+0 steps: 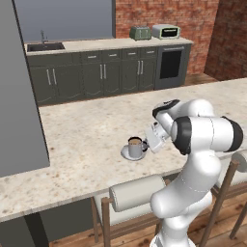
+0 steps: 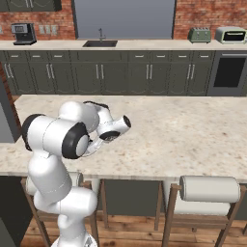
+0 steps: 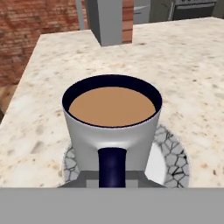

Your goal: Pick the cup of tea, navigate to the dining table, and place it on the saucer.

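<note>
The gripper [image 1: 150,140] was closed on the dark handle of the cup of tea [image 1: 136,146], its jaws squeezed narrow around that thin loop. In the hand view the handle [image 3: 112,167] ran straight down toward the fingers, with the cup [image 3: 111,127] directly ahead. The cup sat on the saucer [image 1: 127,153], on the dining table [image 1: 87,135], near the edge where the stools [image 1: 137,192] stood.

The cup looked like glazed ceramic: a grey, slightly tapering wall, a dark rim and smooth, hard surfaces. It would probably be stiff, fairly light, slippery under metal fingers and liable to chip if knocked. The brown tea [image 3: 112,106] reached close to the rim, so any tilt risked a spill. The handle seemed the sensible hold, since it kept the fingers clear of the liquid, though a grip that far off-centre might let the cup swing.

The saucer [image 3: 173,155] was shallow and round, pale with a dark crackled pattern, and clearly wider than the cup. The table was thick beige speckled stone, flat and hard. The stools had pale cushioned backs on wooden frames.
</note>
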{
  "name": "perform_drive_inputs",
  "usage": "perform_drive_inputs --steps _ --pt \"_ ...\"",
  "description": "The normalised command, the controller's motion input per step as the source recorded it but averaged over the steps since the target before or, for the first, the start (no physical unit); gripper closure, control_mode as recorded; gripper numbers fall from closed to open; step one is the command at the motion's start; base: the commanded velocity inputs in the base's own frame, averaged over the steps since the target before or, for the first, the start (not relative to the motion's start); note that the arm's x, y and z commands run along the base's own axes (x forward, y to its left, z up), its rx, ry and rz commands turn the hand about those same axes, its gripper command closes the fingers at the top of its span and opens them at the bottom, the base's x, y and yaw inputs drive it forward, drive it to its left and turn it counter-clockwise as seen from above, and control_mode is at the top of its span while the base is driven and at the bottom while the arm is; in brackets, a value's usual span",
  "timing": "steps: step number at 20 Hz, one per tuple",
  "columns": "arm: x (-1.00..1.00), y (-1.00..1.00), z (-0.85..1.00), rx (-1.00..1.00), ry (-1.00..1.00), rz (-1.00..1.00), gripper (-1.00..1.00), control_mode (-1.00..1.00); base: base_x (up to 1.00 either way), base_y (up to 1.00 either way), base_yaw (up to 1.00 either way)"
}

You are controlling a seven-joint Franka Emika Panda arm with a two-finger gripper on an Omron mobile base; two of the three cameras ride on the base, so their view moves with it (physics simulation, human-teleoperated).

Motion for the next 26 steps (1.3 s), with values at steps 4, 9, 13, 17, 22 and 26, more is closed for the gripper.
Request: perform_drive_inputs --steps 4,9,13,17,22,26 --pt "0.07 0.10 -0.07 -0.03 -0.05 0.00 1.00 -1.00 0.00 0.00 0.00" --pt "0.10 0.04 -0.03 0.00 -0.06 0.00 1.00 -1.00 0.00 0.00 0.00" --pt "0.16 0.00 -0.02 0.00 -0.05 0.00 1.00 -1.00 0.00 0.00 0.00" --pt "0.00 0.00 -0.18 0.00 0.00 0.00 1.00 -1.00 0.00 0.00 0.00" --pt "0.00 0.00 -0.32 0.00 0.00 0.00 1.00 -1.00 0.00 0.00 0.00" --pt "0.00 0.00 -0.09 0.00 0.00 0.00 1.00 -1.00 0.00 0.00 0.00"
